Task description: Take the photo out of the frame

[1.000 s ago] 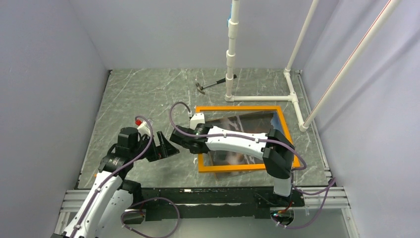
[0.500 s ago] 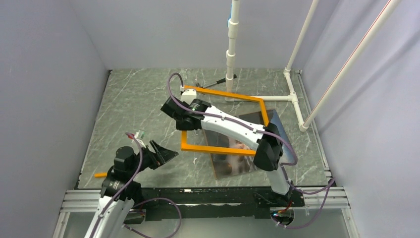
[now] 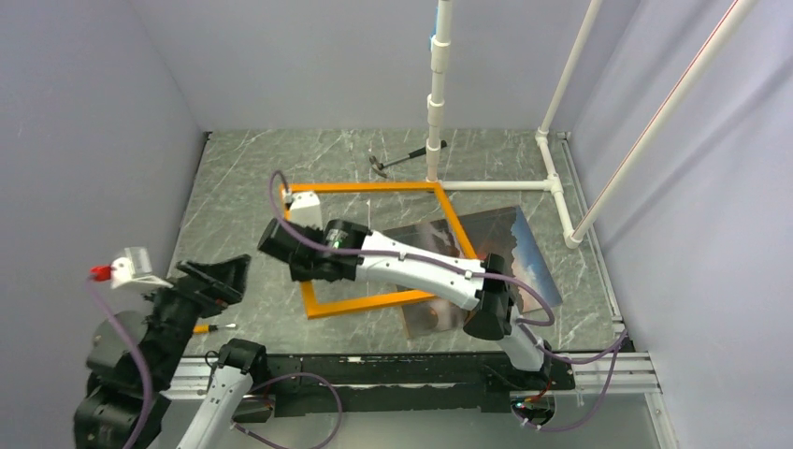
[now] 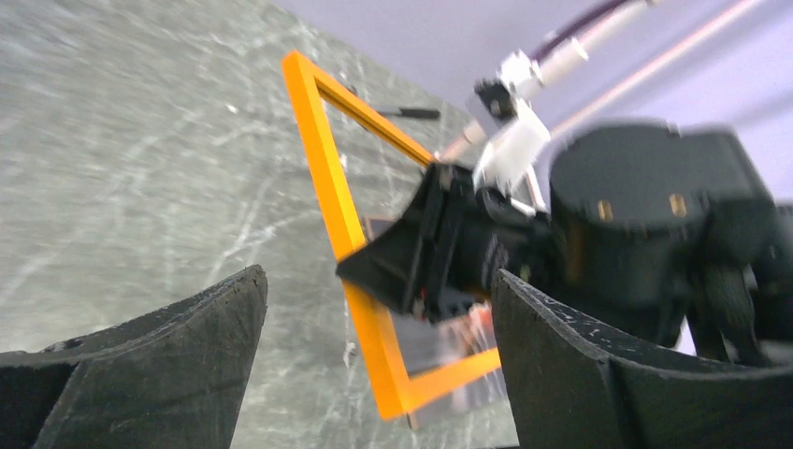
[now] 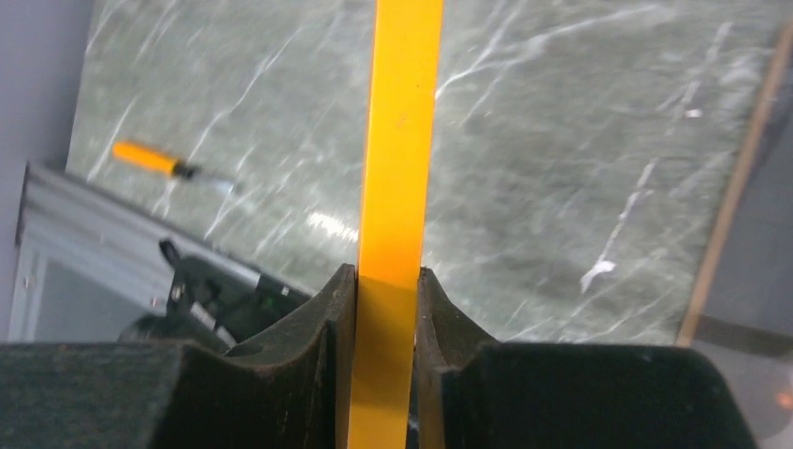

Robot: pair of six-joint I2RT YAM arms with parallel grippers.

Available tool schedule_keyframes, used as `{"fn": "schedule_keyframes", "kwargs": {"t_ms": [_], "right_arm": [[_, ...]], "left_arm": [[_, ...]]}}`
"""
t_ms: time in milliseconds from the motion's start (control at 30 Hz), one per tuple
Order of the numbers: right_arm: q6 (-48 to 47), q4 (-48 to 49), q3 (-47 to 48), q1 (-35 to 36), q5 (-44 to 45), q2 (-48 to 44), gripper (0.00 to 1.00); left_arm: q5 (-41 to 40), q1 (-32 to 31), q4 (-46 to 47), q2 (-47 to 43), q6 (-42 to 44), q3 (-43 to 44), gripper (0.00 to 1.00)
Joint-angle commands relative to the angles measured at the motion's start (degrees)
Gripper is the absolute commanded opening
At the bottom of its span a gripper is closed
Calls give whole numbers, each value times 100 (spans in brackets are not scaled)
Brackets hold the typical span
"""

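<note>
The thin orange frame [image 3: 374, 187] hangs tilted above the table, away from the photo. My right gripper [image 3: 297, 253] is shut on its left bar. The right wrist view shows the orange bar [image 5: 402, 140] pinched between both fingers of that gripper [image 5: 385, 281]. The photo [image 3: 510, 245] lies flat on the table at the right, picture side up, partly under the right arm and the frame's right corner. My left gripper [image 3: 227, 273] is raised at the near left, open and empty. In its own view this gripper [image 4: 379, 276] faces the frame [image 4: 323, 159] and the right gripper.
An orange-handled screwdriver [image 3: 198, 328] lies near the table's front left edge, also seen as the screwdriver [image 5: 145, 157] in the right wrist view. A small hammer [image 3: 385, 163] rests at the back by the white pipe stand [image 3: 435, 112]. Grey walls close in both sides.
The right gripper has carried the frame up and leftward off the photo, which stays on the table. The left arm has pulled back toward the near left corner and risen.
</note>
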Motion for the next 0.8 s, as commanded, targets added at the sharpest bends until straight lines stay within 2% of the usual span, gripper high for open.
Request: {"fn": "schedule_keyframes", "kwargs": {"t_ms": [0, 200, 367, 533, 767], "right_arm": [[-1105, 709, 81, 344, -133, -252, 0], [-2573, 2087, 242, 711, -1057, -54, 0], [-3893, 2470, 615, 772, -1383, 381, 0], [-5745, 3718, -635, 653, -1688, 296, 0], [-7460, 5401, -2319, 207, -2786, 31, 0]], "left_arm": [[-1304, -5, -886, 400, 633, 1155, 92], [-1688, -4, -820, 265, 942, 1972, 91], [-1905, -6, -994, 158, 1001, 2132, 91], [-1780, -6, -1010, 31, 866, 1928, 90], [-1340, -6, -862, -50, 597, 1426, 90]]}}
